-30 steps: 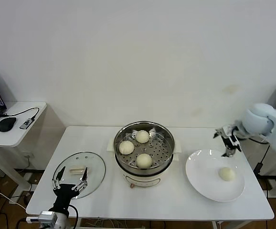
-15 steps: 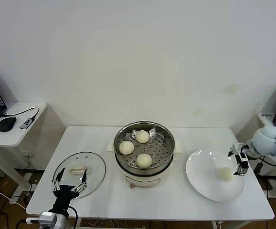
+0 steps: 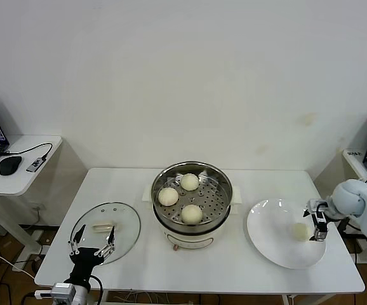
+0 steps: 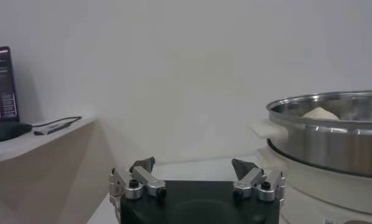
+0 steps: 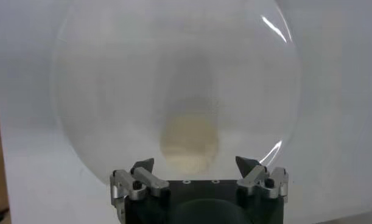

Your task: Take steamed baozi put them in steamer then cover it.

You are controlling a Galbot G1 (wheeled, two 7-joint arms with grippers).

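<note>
With three buns in the steamer [image 3: 192,190], the right gripper [image 5: 200,173] hangs spread open over the last baozi [image 3: 300,231] — between its fingertips, on the plate [image 3: 269,244]; next, descend and pinch gently.

The steamer [image 3: 192,199], mid-frame, is polished steel, mirror-bright on its wall, with a perforated metal tray inside and a white plastic base. Three smooth, matt dough baozi [image 3: 191,213] sit in it. Lower left, the cover [image 3: 105,223] is clear glass, metal-rimmed, with a cream handle. At right, a glossy white plate [image 3: 269,244] rests on the matt white table [image 3: 133,267].
</note>
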